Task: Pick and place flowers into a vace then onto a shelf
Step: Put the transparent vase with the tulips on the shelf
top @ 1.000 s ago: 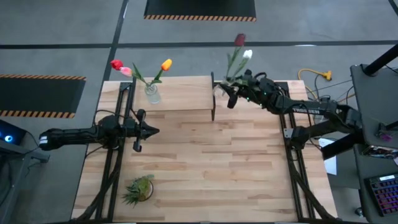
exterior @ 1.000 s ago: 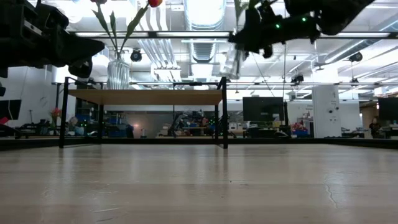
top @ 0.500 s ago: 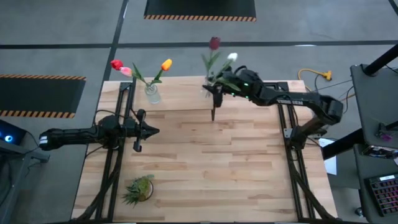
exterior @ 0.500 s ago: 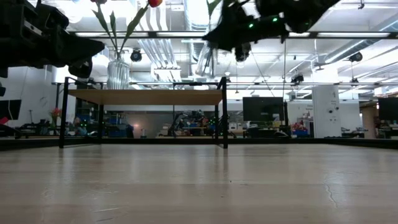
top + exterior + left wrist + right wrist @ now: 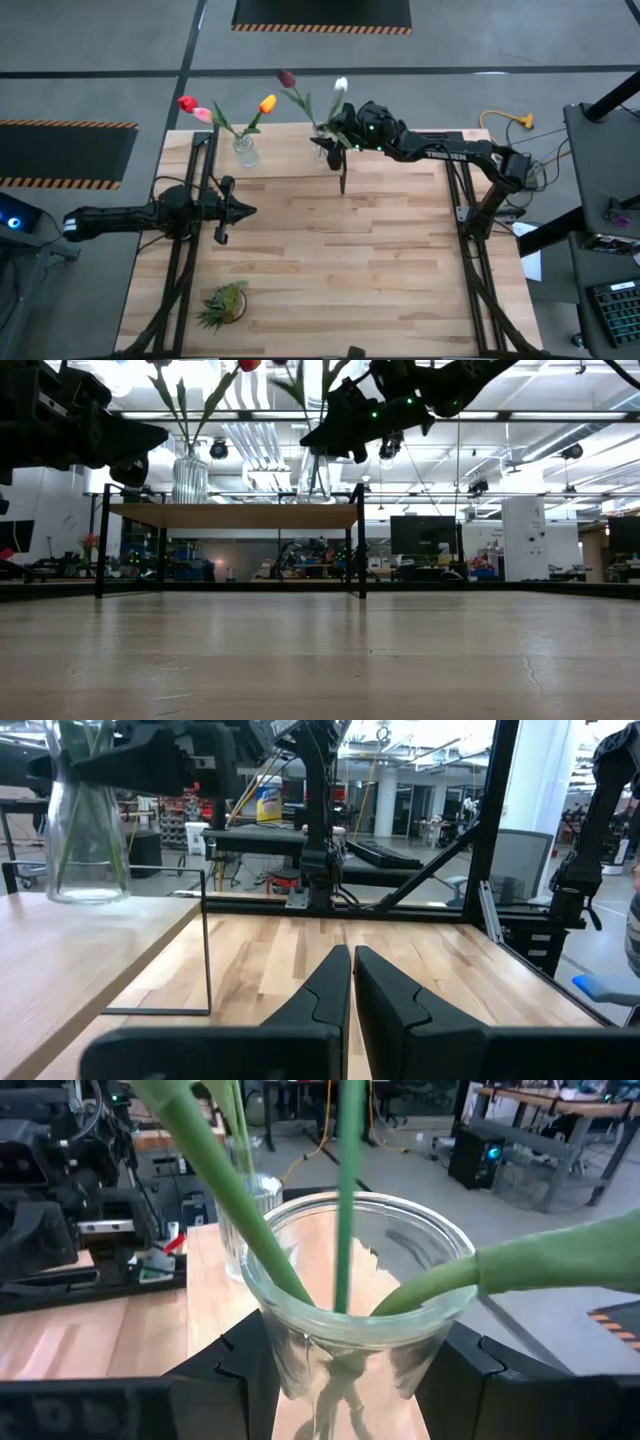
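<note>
Leftward over the shelf (image 5: pixel 290 150) has swung the right gripper (image 5: pixel 328 143), pinching a glass vase (image 5: pixel 345 1320) of flowers (image 5: pixel 312 95) above its right end. Left gripper (image 5: pixel 240 210), fingers pressed together, hovers near the shelf's left side.

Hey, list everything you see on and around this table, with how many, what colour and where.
Pale wood shelf with thin black legs: one, at the table's far edge.
Clear glass vase: one, standing on the shelf's left part, holding three tulips: red, pink, orange-yellow.
Second clear glass vase: one, held over the shelf's right end, holding two tulips: dark maroon, white.
Spiky green tuft plant: one, near-left on the planked wooden tabletop.
Left end effector: dark, fingers together, waiting over the table's left side.
Right end effector: dark, gripping the second vase.
</note>
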### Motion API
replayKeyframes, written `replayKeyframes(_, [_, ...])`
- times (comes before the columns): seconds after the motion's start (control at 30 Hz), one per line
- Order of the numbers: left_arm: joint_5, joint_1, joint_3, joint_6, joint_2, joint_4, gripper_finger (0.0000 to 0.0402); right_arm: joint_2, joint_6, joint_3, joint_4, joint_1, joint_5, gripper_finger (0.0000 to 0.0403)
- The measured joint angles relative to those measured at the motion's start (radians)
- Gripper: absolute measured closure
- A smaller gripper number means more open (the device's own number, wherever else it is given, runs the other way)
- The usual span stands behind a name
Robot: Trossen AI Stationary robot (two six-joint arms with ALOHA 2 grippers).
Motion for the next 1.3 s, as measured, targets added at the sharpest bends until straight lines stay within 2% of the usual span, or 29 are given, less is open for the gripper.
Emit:
replayKeyframes(0.87, [0.000,0.000,0.000,-0.004,0.000,-0.015,0.0401,0.002,0.002,-0.022,-0.028,-0.001,0.000,0.0233])
replayKeyframes(1.03, [0.000,0.000,0.000,-0.004,0.000,-0.016,0.0401,0.000,0.022,-0.026,-0.023,-0.001,0.000,0.0216])
replayKeyframes(1.3, [0.000,0.000,0.000,-0.004,0.000,-0.018,0.0401,0.000,0.028,-0.026,-0.023,0.000,0.003,0.0166])
